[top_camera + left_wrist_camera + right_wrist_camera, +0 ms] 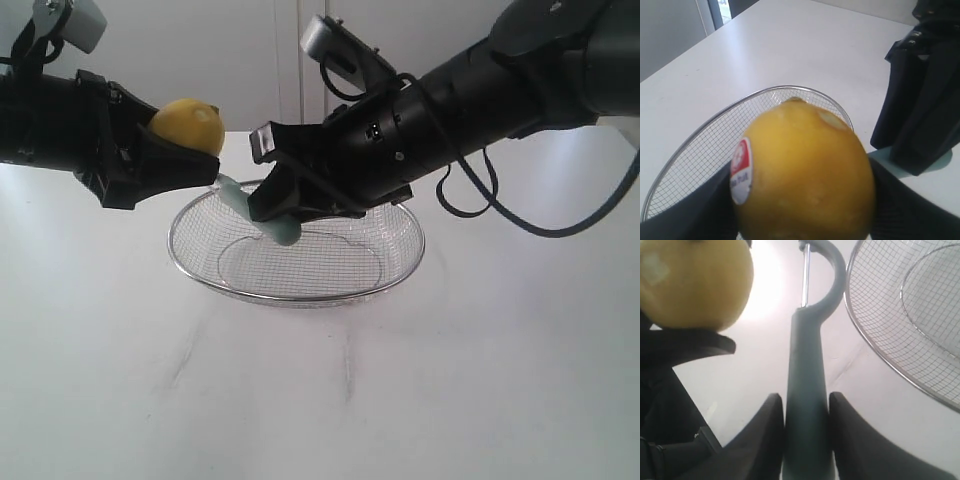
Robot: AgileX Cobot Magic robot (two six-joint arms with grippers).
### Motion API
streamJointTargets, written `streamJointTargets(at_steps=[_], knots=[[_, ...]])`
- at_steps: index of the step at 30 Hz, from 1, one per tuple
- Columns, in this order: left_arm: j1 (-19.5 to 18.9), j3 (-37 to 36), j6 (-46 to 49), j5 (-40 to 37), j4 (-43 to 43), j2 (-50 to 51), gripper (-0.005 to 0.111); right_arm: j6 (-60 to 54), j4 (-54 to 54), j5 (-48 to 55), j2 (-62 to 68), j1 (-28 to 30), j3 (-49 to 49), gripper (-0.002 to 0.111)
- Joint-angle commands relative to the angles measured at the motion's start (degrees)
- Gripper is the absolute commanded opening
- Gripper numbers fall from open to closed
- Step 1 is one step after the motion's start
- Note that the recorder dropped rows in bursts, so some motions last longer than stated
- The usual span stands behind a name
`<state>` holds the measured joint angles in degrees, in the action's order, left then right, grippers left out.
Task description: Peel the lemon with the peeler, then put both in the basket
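Left claw (200,142): jaws spread wide, clamped on lemon (187,125); dark fingers (695,215) cradle it from both sides.
Right claw (806,405): jaws close together, pinched on peeler (805,385) handle.
Lemon: up in the air, past the basket (400,272) rim on the left-arm side.
Peeler: tilted over the basket's near-left edge, head end toward the lemon.
Basket: flat on white table (500,380), between the two arms.
Exterior only: both arms at once; teal handle end (285,233) sticking out below the right claw, over the mesh.
Left wrist only: red-and-white sticker (741,170) on the lemon; small pale spot (830,120) on the skin.
Right wrist only: metal blade (805,275) in the curved head, clear gap to the lemon; contact in the exterior view not readable.
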<state>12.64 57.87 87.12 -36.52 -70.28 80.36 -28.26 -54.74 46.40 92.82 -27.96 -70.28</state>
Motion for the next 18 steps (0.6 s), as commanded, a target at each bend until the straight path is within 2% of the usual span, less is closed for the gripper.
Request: streamJointTargets(at_steps=[1, 9, 18], knots=[[0.0, -0.1, -0.1, -1.1, -1.7, -0.4, 0.0, 1.3, 0.4, -2.0, -1.1, 0.1, -0.5, 0.0], [0.0, -0.1, -0.1, -1.1, -1.7, -0.4, 0.0, 2.2, 0.8, -5.5, -5.6, 0.1, -0.5, 0.0], [0.0, -0.1, -0.1, -1.1, -1.7, -0.4, 0.0, 5.7, 6.3, -6.2, -8.0, 0.1, -0.5, 0.0]])
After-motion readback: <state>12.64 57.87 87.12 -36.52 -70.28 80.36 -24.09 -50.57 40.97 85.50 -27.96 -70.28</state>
